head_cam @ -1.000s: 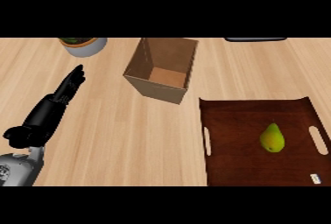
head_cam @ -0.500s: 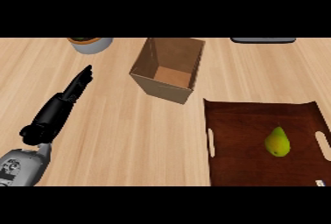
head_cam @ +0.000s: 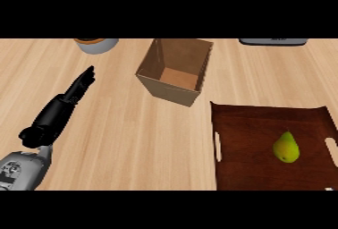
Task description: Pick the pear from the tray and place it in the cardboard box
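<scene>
While the pear (head_cam: 286, 147) sits untouched on the tray (head_cam: 244, 134), right of the cardboard box (head_cam: 175, 71), pick hasn't begun; left hand (head_cam: 63, 105) lies straight-fingered, empty, left of box; next needs a reach to the pear.

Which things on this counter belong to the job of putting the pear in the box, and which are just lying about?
Belong to the job:
pear, lying on the tray
tray, dark brown
cardboard box, open, beyond the tray
left hand, fingers straight, over the counter

Just lying about:
grey pot at the far edge
dark object at the far edge, mostly cut off
</scene>
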Available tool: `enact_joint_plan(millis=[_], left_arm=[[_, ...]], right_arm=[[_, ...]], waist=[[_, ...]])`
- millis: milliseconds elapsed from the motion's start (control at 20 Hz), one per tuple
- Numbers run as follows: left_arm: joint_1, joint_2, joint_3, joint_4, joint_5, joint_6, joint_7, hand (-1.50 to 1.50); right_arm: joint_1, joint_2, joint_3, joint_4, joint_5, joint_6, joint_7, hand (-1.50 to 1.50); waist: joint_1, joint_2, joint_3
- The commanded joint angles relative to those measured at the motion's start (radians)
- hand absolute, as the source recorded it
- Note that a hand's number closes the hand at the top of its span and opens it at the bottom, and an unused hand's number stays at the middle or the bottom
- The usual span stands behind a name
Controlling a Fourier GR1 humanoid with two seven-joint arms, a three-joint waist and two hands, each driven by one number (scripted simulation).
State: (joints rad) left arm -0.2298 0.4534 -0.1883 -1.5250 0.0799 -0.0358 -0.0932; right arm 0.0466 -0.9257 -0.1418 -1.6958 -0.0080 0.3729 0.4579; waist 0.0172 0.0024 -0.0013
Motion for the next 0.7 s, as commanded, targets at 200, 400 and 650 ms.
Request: enact_joint_plan(millis=[200,400,650], left_arm=[[0.055,-0.044,-0.001,-0.004,-0.063,0.001,-0.054,0.0],[0.038,-0.061,0.039,-0.017,-0.06,-0.035,-0.001,0.0],[0.012,-0.075,0.076,-0.032,-0.077,-0.069,0.042,0.0]], right_arm=[[-0.201,0.088,0.144,-0.04,-0.024,0.089,0.361,-1.5],[-0.166,0.148,0.125,-0.008,0.024,0.132,0.33,-1.5],[-0.209,0.226,0.145,0.019,0.118,0.132,0.376,-1.5]], waist=[[-0.004,-0.001,0.0],[-0.016,-0.003,0.001],[-0.015,-0.003,0.001]])
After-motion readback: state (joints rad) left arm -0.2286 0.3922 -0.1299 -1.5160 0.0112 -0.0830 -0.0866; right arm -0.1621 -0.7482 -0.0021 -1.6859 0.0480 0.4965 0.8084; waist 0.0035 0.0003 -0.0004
